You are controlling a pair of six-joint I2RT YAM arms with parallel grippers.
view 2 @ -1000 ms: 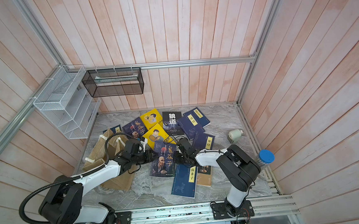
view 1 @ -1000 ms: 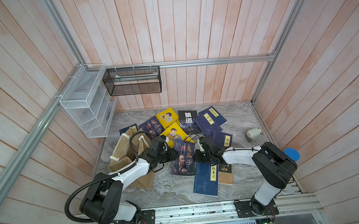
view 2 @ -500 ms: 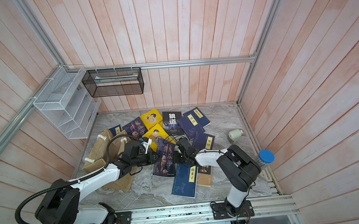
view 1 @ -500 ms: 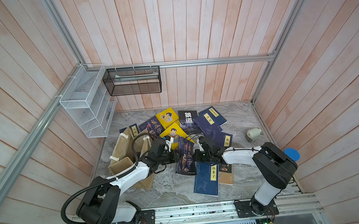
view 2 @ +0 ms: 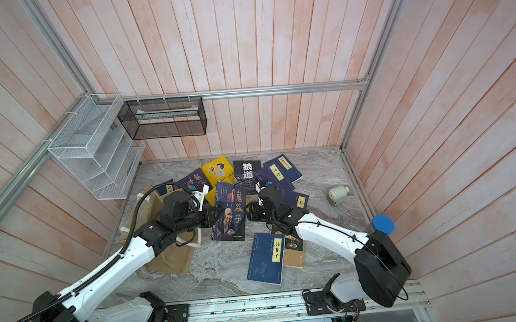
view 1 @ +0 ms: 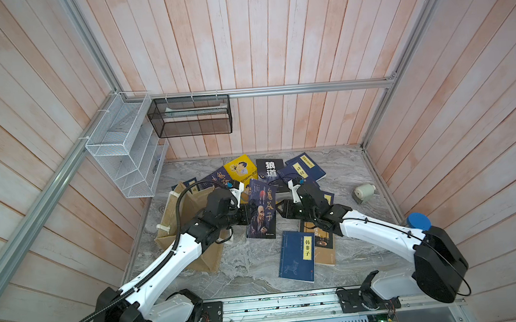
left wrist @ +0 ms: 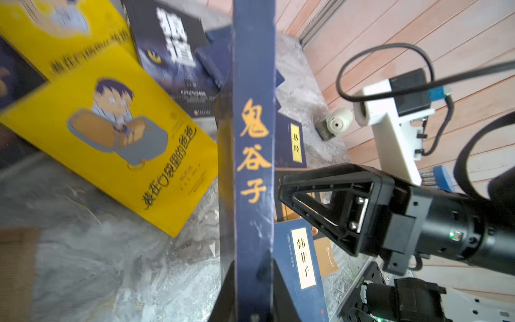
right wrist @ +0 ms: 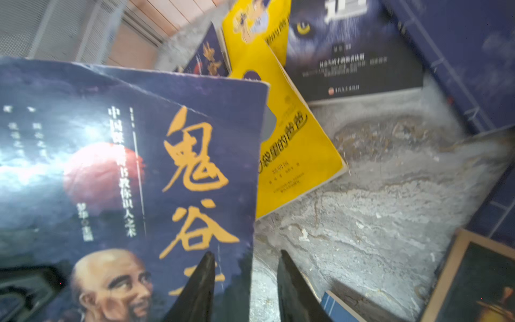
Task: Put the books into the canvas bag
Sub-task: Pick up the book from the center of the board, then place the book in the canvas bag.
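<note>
My left gripper is shut on the spine edge of a navy book with orange characters and an old man's portrait, holding it upright above the table. My right gripper stands open at that book's other edge, with the fingers apart from the cover. The tan canvas bag sits slumped under my left arm at the table's left. Several more books lie scattered: a yellow one, a black one and a blue one.
A white wire rack and a black mesh basket hang on the walls at the back left. A small white roll lies at the right of the marble table. A brown book lies under my right arm.
The portrait book went from lying flat to standing upright in my left gripper, which closed on it. My right gripper opened and let go of the book's edge.
</note>
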